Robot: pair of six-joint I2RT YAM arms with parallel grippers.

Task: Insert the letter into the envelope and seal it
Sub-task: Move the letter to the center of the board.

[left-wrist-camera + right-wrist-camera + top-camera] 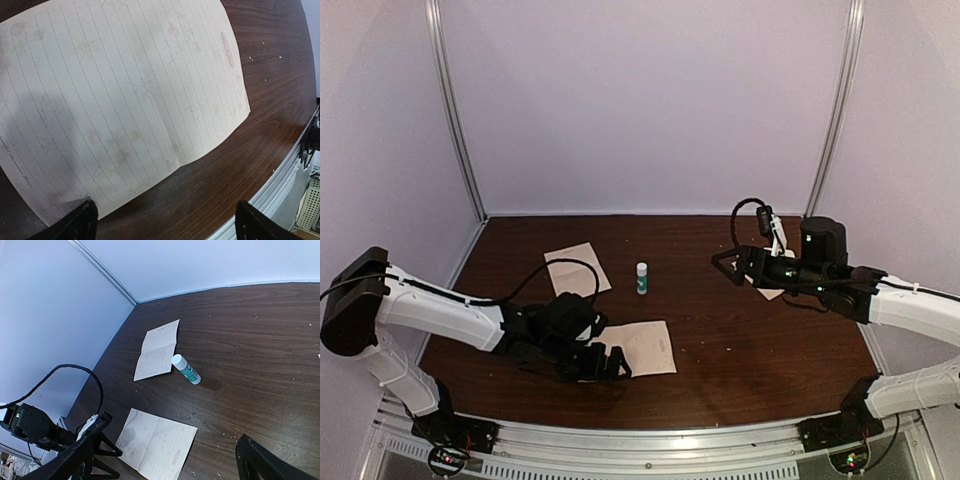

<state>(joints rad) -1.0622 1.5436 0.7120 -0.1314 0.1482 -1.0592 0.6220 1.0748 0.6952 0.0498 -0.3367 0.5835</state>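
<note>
Left wrist: letter (lined) just beyond left claw.

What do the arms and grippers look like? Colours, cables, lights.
The left arm and right arm: white rounded links, black joint housings. The left gripper and right gripper: black, two fingers each. A loose black cable loops over each wrist. Small green lights glow on the right arm's joints.

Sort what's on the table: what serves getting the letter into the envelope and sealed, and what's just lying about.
For the job:
lined sheet by the left arm, likely the letter
pale paper half hidden under the right arm, probably the envelope
glue stick

Lying about:
second creased sheet, it seems
</note>
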